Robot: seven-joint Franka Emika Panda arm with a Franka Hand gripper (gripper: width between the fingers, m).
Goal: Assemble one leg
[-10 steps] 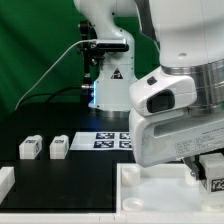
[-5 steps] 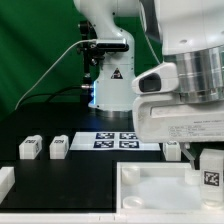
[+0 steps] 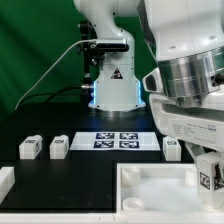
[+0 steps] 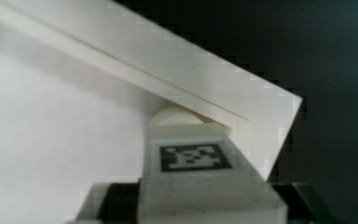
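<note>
The small white plastic leg, a short post with a blocky end and a black-and-white square tag, is in the lower right of the exterior view. The robot's gripper is pinching it tight from both sides. In the wrist view the tag faces the camera, and the leg's far end sits right by a corner of the big flat white square panel. Another little white post like it lies at the left on the black counter.

Arm hangs at ext. view's right, wrist vertical, tool clamped on leg.
</note>
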